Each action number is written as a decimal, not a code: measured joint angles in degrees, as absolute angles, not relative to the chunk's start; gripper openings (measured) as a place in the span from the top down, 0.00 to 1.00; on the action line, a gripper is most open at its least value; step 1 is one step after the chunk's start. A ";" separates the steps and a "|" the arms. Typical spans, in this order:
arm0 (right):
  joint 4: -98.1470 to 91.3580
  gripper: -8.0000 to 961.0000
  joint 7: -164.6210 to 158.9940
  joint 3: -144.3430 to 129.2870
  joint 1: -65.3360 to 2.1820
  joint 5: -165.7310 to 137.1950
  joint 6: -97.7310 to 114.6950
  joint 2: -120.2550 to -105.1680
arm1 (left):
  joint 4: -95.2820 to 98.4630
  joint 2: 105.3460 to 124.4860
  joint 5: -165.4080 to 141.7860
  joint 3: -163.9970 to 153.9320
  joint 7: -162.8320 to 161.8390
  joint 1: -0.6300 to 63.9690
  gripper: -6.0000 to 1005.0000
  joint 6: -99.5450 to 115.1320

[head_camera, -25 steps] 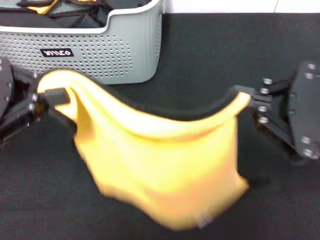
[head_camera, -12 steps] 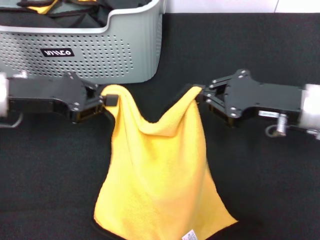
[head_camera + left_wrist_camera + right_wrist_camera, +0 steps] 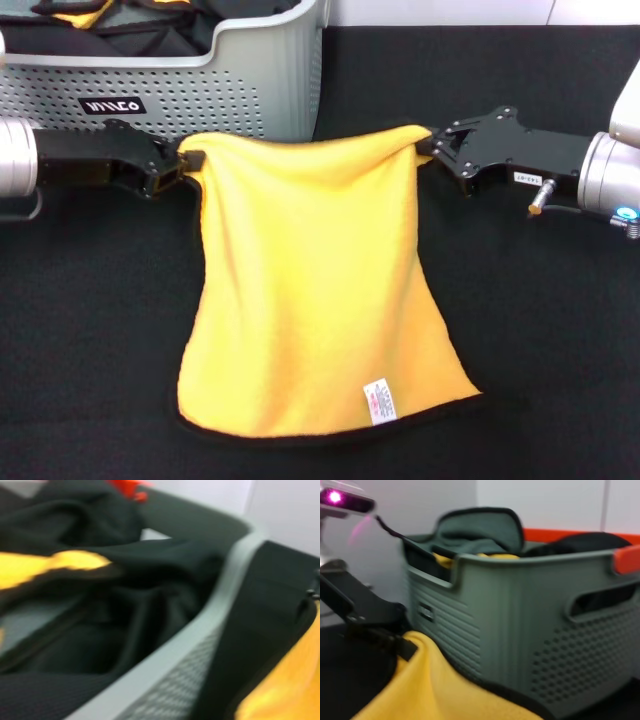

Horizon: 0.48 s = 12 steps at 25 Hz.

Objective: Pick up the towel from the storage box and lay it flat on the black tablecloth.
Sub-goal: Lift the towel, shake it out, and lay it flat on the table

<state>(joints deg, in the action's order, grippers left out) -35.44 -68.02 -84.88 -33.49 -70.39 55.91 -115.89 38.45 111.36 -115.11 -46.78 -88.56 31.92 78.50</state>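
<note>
The yellow-orange towel with black trim and a white tag hangs stretched between my two grippers, its lower part resting on the black tablecloth. My left gripper is shut on the towel's left top corner. My right gripper is shut on its right top corner. The grey storage box stands just behind the towel's top edge. The towel also shows in the left wrist view and the right wrist view, where the left gripper pinches its corner.
The storage box holds black fabric with yellow parts. A white wall runs behind the table. Black tablecloth lies bare to the right of the box and on both sides of the towel.
My grippers have moved apart and back toward the box, pulling the towel's top edge taut and straight. The towel has spread wider, with its lower part now on the tablecloth.
</note>
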 joint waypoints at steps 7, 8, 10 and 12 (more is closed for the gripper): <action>-32.80 0.97 -68.76 -85.44 -35.39 -70.65 51.54 -116.00 | 39.04 112.34 -120.20 -47.24 -90.05 33.20 0.98 75.56; -31.67 0.97 -68.93 -85.47 -36.01 -70.80 51.03 -116.03 | 39.04 112.73 -121.46 -47.24 -90.16 33.61 0.98 75.04; -30.21 0.97 -69.09 -85.51 -36.71 -70.83 50.30 -116.07 | 39.01 113.57 -123.30 -47.22 -90.21 34.23 0.98 73.96; -28.88 0.97 -69.13 -85.52 -37.38 -70.82 49.37 -116.10 | 39.01 114.29 -124.40 -47.22 -90.24 34.39 0.98 72.91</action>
